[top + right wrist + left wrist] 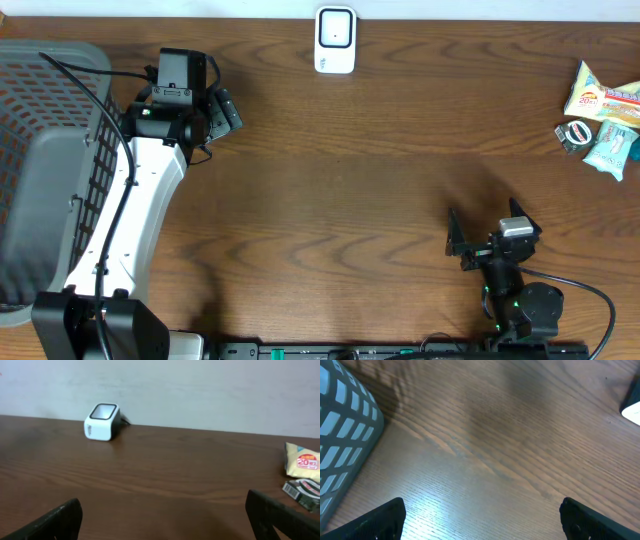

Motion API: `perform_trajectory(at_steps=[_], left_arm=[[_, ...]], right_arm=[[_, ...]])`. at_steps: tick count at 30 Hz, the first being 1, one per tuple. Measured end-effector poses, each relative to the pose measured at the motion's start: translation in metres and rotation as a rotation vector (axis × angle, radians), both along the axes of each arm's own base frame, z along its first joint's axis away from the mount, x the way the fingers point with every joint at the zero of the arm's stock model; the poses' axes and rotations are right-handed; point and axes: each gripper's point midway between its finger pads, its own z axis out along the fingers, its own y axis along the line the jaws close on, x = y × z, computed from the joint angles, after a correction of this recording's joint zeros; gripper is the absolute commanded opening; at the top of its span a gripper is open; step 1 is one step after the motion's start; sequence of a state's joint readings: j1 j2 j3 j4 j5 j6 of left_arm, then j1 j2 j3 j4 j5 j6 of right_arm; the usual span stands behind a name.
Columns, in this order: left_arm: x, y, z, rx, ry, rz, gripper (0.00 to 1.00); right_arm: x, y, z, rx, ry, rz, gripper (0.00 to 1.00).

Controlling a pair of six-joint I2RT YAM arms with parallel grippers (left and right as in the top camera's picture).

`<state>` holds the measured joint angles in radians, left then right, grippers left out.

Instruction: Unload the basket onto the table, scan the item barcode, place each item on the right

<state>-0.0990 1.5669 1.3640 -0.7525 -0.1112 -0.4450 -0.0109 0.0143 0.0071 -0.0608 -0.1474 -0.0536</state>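
Three small packets [603, 97] lie bunched at the table's [350, 180] right edge, near the far corner. The white scanner [335, 40] stands at the middle of the far edge, and a grey basket [50, 150] fills the left edge. The left gripper [482, 510], beside the basket, and the right gripper [490, 230], near the front edge, are both released and hold nothing. Bare wood spreads wide between them.

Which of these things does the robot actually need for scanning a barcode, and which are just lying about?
Needed for the job:
white scanner
yellow snack packet, pale blue packet and small dark item, any of which could be scanned
left gripper and right gripper, both open

Probably just lying about:
grey basket
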Motion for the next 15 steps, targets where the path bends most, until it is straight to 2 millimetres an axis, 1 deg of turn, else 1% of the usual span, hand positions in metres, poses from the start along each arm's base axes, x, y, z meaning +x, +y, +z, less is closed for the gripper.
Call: perform_trajectory(at_steps=[5, 15], left_arm=[[0.0, 0.0, 0.0, 0.0, 0.0, 0.0, 0.98], [0.0, 0.0, 0.0, 0.0, 0.0, 0.0, 0.98]], right_arm=[[0.0005, -0.0042, -0.0008, -0.01, 0.002, -0.024, 0.99], [0.0008, -0.0081, -0.0015, 0.037, 0.01, -0.05, 0.99]])
